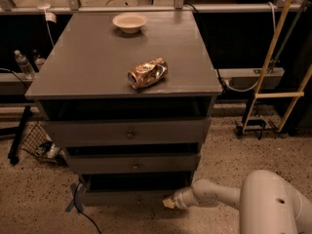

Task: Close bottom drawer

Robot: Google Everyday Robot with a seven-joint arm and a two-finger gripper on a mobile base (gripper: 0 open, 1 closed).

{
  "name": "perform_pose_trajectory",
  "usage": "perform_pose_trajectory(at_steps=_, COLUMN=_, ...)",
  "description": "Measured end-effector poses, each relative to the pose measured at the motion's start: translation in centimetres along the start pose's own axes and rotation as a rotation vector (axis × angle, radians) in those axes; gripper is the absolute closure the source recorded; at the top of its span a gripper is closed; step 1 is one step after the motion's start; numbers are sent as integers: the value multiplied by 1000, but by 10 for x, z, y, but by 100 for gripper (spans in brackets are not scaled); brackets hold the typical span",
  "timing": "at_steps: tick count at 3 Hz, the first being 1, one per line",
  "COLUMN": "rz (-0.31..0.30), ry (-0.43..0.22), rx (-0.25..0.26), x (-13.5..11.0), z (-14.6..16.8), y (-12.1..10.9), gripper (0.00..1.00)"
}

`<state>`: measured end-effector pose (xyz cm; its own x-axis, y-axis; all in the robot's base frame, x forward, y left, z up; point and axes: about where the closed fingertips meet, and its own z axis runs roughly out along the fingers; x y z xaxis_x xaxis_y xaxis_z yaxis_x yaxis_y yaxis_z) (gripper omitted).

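bench [92, 67]: grey-brown wood, three drawers | bottom drawer [122, 198]: lowest in bench, wide flat front facing camera, long axis left-right, pulled out (dark gap above) | end effector [170, 202]: pale, at drawer's right front corner, open or closed: cannot tell | benchtop: one round bowl [129, 22], one crushed can [147, 73]

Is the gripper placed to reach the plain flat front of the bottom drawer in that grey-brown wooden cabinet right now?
Probably yes. The gripper sits low by the right end of the bottom drawer, seemingly at or against its front, with nothing visible between them.
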<state>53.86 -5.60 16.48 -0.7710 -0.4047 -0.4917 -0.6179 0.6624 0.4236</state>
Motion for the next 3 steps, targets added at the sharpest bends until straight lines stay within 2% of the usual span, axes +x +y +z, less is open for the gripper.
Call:
perform_pose_trajectory(at_steps=1, rz=-9, ry=-3, rx=21, x=-4, z=4, y=-5, gripper=100)
perform_pose_trajectory(at_steps=2, rz=-11, ry=-1, rx=82, x=-7, z=9, y=-17, gripper=100)
perform_pose_trajectory(at_steps=3, rz=16, ry=-66, rx=169, x=-16, z=7, y=-39, gripper=100)
